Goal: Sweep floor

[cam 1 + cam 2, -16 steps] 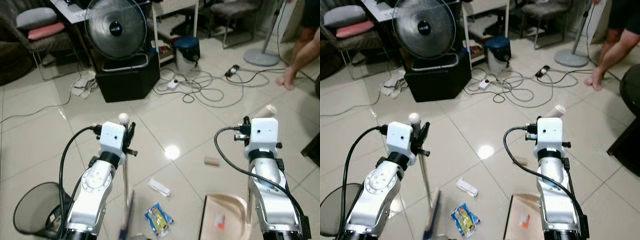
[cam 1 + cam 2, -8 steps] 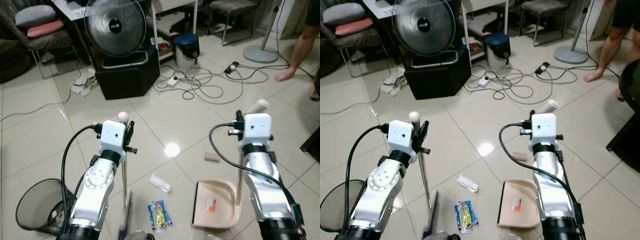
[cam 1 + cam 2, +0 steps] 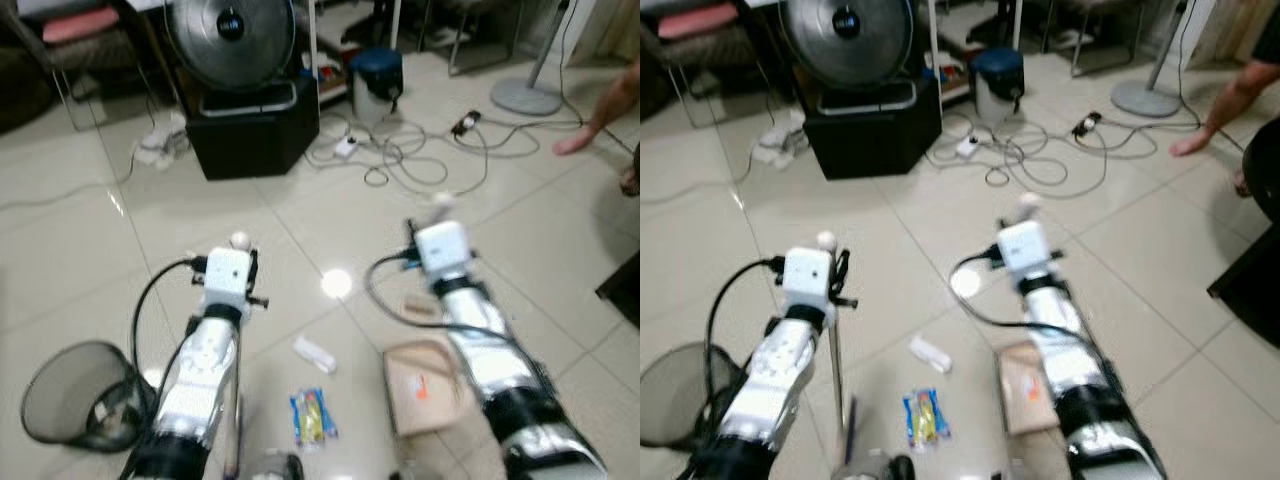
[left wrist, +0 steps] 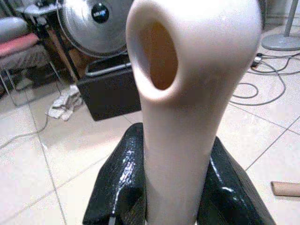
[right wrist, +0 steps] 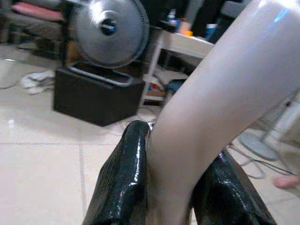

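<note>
Broom handle (image 4: 187,117): upright, clenched in the left gripper (image 4: 178,187).
Dustpan (image 3: 425,385): flat on the floor tiles (image 3: 90,250), its handle (image 5: 220,103) grasped by the right gripper (image 5: 173,183).
Litter: blue wrapper (image 3: 310,418), white scrap (image 3: 315,353), cardboard tube (image 3: 418,306).
Wire bin (image 3: 70,395): beside the left arm.

Trash bin (image 3: 70,395) far left; wrapper (image 3: 310,417) between the arms, dustpan (image 3: 425,385) to its right. Fan (image 3: 230,35) on box (image 3: 255,145) behind, cables (image 3: 420,165) right of box.
</note>
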Motion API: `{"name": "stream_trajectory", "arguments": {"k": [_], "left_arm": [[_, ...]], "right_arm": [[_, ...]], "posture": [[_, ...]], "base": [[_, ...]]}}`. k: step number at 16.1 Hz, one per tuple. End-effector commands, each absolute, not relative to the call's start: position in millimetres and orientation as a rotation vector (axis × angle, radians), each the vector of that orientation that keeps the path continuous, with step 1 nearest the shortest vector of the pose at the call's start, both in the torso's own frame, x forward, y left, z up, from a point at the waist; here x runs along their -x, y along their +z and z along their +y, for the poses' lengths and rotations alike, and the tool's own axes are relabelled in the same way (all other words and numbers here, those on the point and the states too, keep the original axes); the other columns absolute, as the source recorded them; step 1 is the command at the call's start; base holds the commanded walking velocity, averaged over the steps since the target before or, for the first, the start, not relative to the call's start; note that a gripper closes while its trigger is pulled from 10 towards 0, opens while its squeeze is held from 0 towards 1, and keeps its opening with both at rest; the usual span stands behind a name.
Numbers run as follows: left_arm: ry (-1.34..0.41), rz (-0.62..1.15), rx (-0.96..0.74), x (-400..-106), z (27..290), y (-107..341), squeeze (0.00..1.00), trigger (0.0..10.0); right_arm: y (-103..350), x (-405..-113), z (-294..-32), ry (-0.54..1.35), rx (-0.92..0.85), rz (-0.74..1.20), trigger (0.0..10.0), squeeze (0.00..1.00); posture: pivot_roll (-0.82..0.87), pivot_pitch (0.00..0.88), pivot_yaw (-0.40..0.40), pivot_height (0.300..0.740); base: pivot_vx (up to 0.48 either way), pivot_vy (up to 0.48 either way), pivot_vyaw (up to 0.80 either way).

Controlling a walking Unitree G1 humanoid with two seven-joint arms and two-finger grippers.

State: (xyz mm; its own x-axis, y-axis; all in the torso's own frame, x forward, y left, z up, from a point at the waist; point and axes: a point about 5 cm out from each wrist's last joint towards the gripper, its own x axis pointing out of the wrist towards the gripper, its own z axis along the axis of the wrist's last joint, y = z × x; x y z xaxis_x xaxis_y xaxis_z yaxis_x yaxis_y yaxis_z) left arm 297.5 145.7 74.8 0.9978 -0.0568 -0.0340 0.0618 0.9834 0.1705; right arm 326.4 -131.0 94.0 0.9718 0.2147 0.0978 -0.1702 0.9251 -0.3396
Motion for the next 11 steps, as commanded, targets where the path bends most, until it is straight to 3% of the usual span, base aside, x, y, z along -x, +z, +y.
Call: {"name": "stream_trajectory", "arguments": {"k": [1,3,7,11], "left_arm": [[-0.048,0.005,-0.162,-299.4,144.1,76.1,0.0,10.0],[-0.049,0.008,-0.124,-303.9,138.1,73.1,0.0,10.0],[-0.02,-0.004,-0.039,-309.5,130.4,72.7,0.0,10.0],[-0.109,-0.01,0.189,-312.6,109.2,81.9,0.0,10.0]], "right_arm": [[96.2,-328.1,-120.1,0.25,0.34,-0.166,10.0,0.0],[83.7,-323.6,-95.2,0.333,0.358,-0.145,10.0,0.0],[71.9,-314.6,-71.8,0.393,0.345,-0.145,10.0,0.0],[68.1,-315.0,-75.8,0.335,0.305,-0.133,10.0,0.0]], "posture": [[0.04,0.171,0.05,0.74],[0.05,0.186,0.045,0.74],[0.04,0.196,0.048,0.74],[0.05,0.205,0.051,0.74]], "base": [[0.0,0.0,0.0],[0.0,0.0,0.0],[0.0,0.0,0.0],[0.0,0.0,0.0]]}}
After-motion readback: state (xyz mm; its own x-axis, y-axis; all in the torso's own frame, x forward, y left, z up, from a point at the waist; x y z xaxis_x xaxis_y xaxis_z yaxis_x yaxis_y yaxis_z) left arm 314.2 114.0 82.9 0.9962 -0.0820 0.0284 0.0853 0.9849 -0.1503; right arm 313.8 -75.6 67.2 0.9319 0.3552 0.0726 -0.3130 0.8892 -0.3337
